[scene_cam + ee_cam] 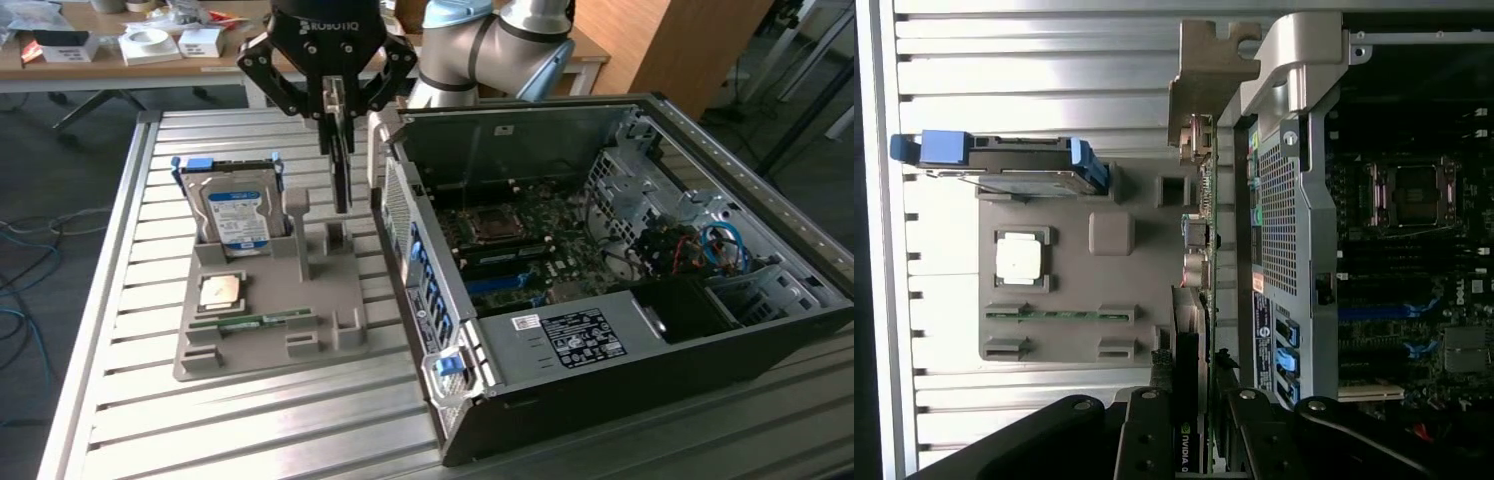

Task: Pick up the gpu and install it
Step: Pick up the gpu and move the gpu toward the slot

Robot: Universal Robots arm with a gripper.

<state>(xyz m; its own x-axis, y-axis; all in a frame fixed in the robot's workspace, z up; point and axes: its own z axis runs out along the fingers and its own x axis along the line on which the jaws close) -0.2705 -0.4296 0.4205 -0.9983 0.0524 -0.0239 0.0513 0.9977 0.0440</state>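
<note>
Currently pincer (340, 120) clenching on the gpu (343, 180), holding it upright and edge-on over the grey holder tray (267, 300), hanging between the hard drive (240, 210) and the open computer case (574, 400), all sitting on the slatted counter (267, 420)

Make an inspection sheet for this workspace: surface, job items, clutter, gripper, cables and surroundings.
Surface: slatted metal table carrying a grey holder and an open computer case.
Job's things: gpu upright and edge-on, above the holder, beside the case.
Clutter: hard drive standing in the holder; processor and memory stick lying on it.
Grippers: gripper shut on the gpu's upper end.
Cables: blue and red cables inside the case; blue floor cable.
Surroundings: background tables with boxes.
</note>
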